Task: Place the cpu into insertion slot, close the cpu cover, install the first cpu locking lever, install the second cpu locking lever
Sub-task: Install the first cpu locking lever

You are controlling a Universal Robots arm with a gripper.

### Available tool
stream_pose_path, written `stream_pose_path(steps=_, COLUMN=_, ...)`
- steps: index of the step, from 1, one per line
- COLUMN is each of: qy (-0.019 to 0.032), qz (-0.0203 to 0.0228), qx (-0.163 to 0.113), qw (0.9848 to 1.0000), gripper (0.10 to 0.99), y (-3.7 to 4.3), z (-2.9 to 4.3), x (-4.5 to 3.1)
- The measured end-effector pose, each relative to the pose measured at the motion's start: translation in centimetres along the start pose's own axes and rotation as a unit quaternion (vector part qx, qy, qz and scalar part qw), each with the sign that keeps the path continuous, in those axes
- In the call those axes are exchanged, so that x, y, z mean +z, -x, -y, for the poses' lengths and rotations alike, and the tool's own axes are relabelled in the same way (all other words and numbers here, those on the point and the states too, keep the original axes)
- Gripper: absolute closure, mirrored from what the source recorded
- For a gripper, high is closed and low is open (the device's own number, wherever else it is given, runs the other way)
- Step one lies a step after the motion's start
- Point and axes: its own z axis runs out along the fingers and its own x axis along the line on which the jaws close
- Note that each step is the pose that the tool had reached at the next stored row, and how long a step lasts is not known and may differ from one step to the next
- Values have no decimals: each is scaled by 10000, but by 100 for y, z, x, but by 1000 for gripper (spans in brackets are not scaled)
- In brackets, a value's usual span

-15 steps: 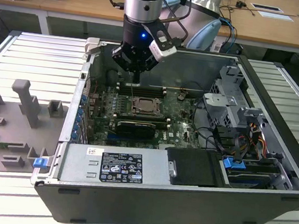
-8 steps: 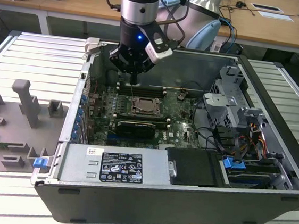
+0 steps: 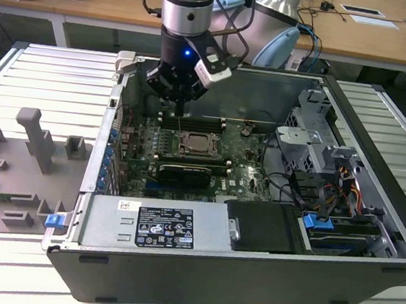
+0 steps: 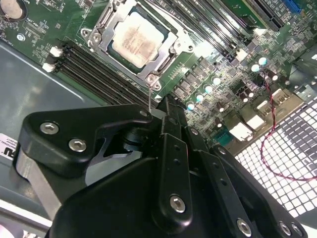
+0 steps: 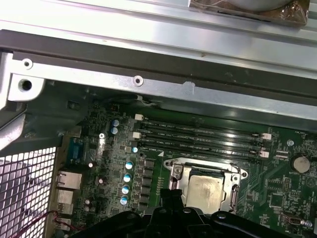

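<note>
Surface: a ribbed metal surface (image 3: 36, 76) carries an open computer case (image 3: 248, 273), with its green board (image 3: 248, 168) facing up.
Cpu: the cpu (image 4: 136, 38) lies flat in the insertion slot (image 4: 91, 35), just beside the memory slots (image 4: 89, 64).
Cover: the cpu cover (image 4: 171, 43) is down over the cpu and frames its metal top.
Lever: a thin wire locking lever (image 4: 150, 94) stands upright from the slot's corner, not latched.
Hand: the hand (image 4: 157, 106) hangs just above the slot, drawn narrow. It seems to pinch the lever's tip, though the contact is partly hidden.
Progress: placing the cpu and closing the cover look done. Lever work is under way, and judging by the raised wire, at least one lever is left to lock.
</note>
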Motion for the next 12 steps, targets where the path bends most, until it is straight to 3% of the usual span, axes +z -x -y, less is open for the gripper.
stream_pose_path(steps=12, qy=0, qz=0, qx=1, qw=10000, gripper=980, y=-6, z=0, x=20)
